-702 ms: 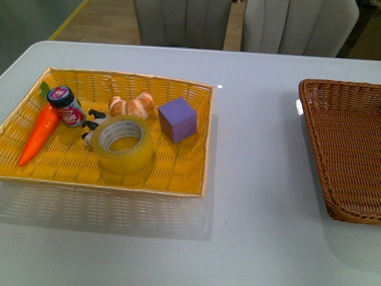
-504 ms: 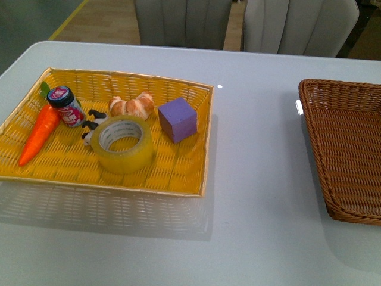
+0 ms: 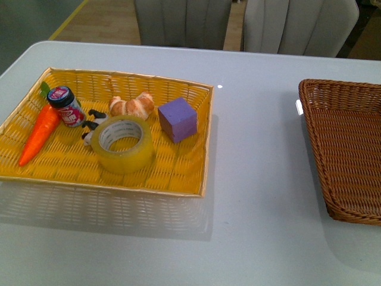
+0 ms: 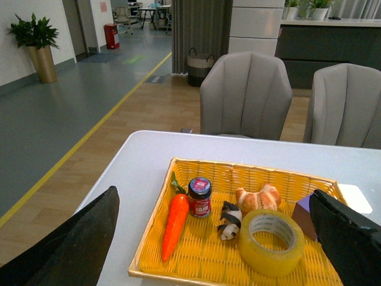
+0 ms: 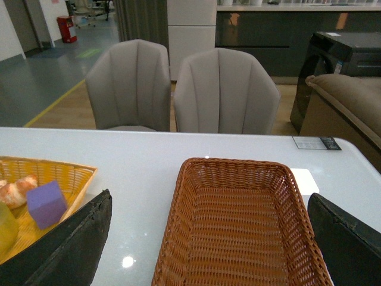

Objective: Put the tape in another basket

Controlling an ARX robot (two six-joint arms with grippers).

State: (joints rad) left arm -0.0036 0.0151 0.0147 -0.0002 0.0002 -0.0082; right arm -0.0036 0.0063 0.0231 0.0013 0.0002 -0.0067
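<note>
The tape (image 3: 122, 143), a wide yellowish translucent roll with a pale core, lies flat in the yellow woven tray (image 3: 178, 179) at the left of the table. It also shows in the left wrist view (image 4: 271, 241). The dark brown wicker basket (image 3: 333, 196) stands empty at the right edge, also in the right wrist view (image 5: 178, 226). My left gripper (image 4: 217, 262) is open, held back from and above the tape. My right gripper (image 5: 208, 262) is open, held back from and higher than the brown basket. Neither arm shows in the front view.
In the yellow tray are also an orange carrot (image 3: 38, 134), a small jar (image 3: 66, 106), a panda figure (image 3: 90, 125), a croissant (image 3: 132, 106) and a purple cube (image 3: 177, 119). Bare white table (image 3: 256, 149) lies between the baskets. Grey chairs (image 3: 238, 24) stand behind.
</note>
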